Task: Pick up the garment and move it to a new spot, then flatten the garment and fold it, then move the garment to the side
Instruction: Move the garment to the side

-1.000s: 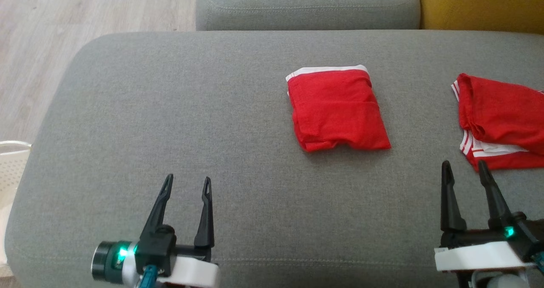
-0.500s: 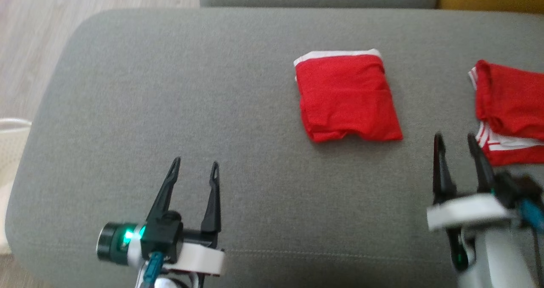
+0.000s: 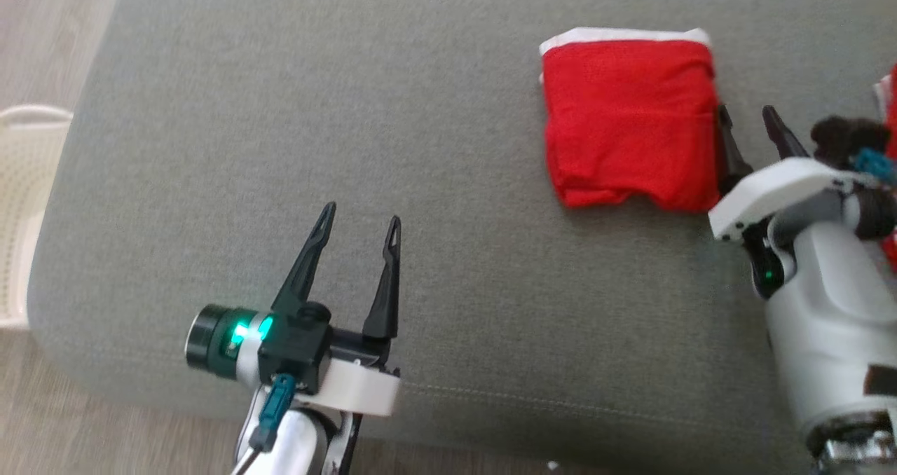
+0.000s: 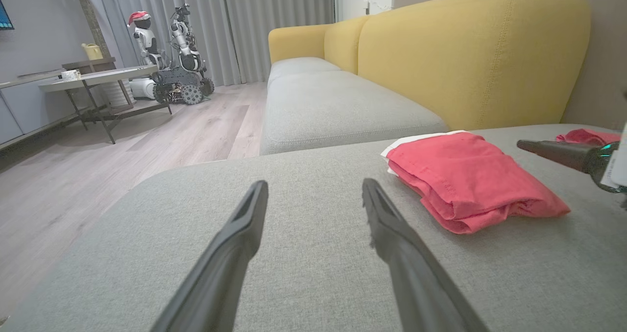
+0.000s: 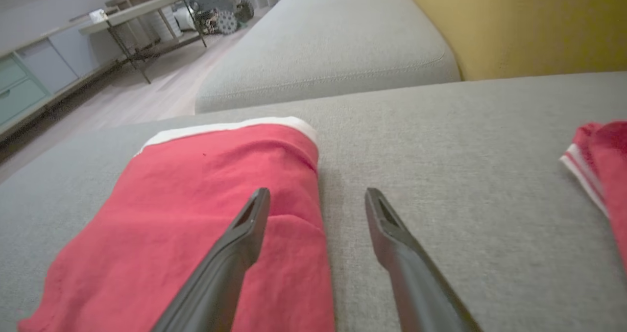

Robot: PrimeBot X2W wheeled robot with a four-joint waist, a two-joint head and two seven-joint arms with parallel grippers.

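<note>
Left end effector (image 3: 361,213) and right end effector (image 3: 745,111) gape wide; white basket (image 3: 24,195) contents hidden.

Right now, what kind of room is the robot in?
Most likely a living room. There's a grey sofa with a yellow back, long curtains and a wooden floor.
</note>
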